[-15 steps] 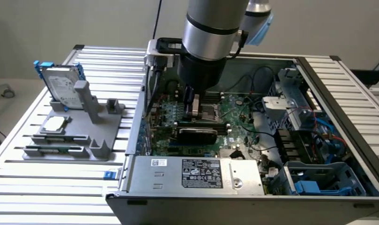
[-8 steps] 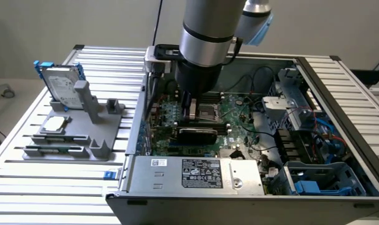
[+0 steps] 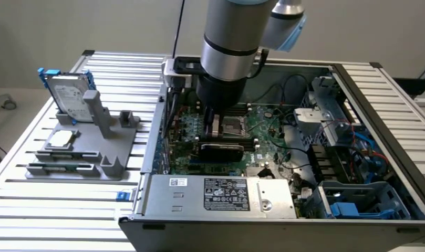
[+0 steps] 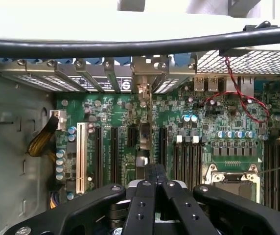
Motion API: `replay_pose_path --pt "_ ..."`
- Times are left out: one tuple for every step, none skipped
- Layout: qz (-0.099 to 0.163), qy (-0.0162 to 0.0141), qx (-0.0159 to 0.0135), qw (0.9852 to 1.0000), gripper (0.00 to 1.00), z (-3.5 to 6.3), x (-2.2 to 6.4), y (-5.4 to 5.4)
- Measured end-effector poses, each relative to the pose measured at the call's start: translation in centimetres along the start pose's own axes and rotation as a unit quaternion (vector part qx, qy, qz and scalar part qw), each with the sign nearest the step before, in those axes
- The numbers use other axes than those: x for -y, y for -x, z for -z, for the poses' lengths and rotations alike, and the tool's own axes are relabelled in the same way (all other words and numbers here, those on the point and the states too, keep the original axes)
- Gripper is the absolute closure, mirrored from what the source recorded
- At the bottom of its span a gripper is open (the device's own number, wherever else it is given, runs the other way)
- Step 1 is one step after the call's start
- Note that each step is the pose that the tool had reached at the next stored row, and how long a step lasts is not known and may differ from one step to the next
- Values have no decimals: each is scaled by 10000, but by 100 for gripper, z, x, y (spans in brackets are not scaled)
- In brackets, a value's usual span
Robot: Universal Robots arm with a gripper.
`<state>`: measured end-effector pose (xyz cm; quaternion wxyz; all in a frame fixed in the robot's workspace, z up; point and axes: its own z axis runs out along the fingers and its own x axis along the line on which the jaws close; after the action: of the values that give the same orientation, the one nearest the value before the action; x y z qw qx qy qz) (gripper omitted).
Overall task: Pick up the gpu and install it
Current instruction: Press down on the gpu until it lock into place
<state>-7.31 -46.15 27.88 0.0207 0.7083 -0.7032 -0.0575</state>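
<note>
My gripper (image 3: 214,126) is down inside the open computer case (image 3: 380,79), just above the green motherboard (image 3: 268,123). In the wrist view the gripper (image 4: 155,169) is shut on nothing, near the gpu (image 4: 142,139). The card appears edge-on as a thin dark strip running away from the fingertips (image 4: 145,188). Its silver bracket (image 4: 141,68) lies against the row of rear slot covers (image 4: 96,73). The card stands upright in line with the black expansion slots (image 4: 114,152), between two of them. I cannot tell whether its lower edge is touching a slot.
A grey parts holder (image 3: 93,142) outside the case carries a hard drive in a blue frame (image 3: 66,94), a processor chip (image 3: 61,138) and a memory stick (image 3: 61,168). The power supply (image 3: 219,193), the CPU socket (image 4: 233,176) and red-black wires (image 4: 238,98) crowd the case.
</note>
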Motion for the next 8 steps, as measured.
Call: replay_pose_path --pt "0 -1 0 10000 89 -10 -4 2" --pt "0 -1 -2 10000 89 -14 -6 7" --pt "0 -1 -1 10000 89 -17 -7 14" --pt "0 -2 0 10000 89 -19 -7 18" --pt "0 -2 -1 10000 89 -21 -7 22" --pt "1 -2 0 10000 89 -26 -6 25" --pt "0 -2 1 10000 89 -32 -6 26" --pt "0 -2 -1 10000 89 -36 -5 26"
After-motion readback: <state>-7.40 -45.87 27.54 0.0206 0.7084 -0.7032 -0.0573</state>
